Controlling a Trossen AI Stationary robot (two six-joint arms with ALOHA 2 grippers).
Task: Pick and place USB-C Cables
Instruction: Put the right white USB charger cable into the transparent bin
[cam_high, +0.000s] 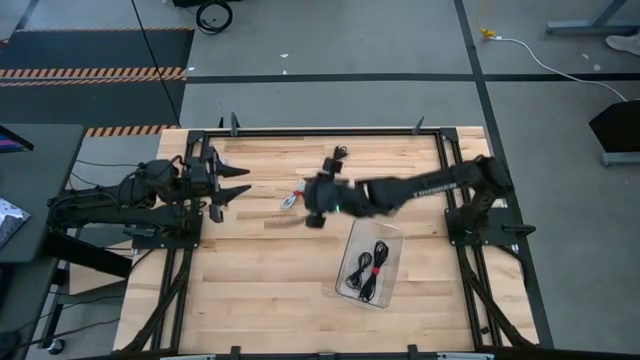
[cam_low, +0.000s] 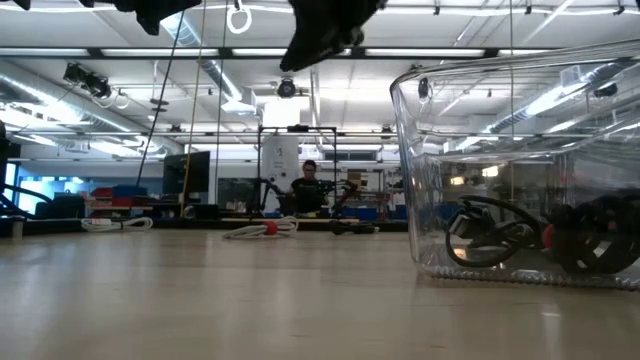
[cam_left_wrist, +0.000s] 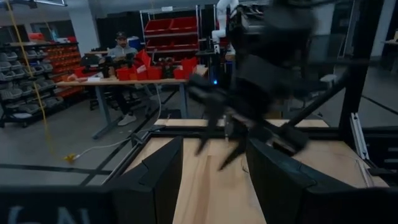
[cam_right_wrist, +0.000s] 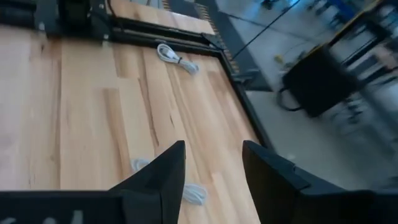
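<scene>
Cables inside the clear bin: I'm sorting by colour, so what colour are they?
Black, with a red band on one, seen best in the high view: cables in the bin.

White cable (cam_right_wrist: 189, 193) partly behind right gripper's fingers (cam_right_wrist: 163, 177) (ends hidden).

Overhead looks down; low level at table (cam_high: 270, 300); wrists forward.

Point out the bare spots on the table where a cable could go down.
Bare wood lies along the near edge of the table, left of the clear bin, and at the far right corner behind the right arm. It is crowded mid-table: the right hand hangs over a white cable, facing the left hand.
</scene>
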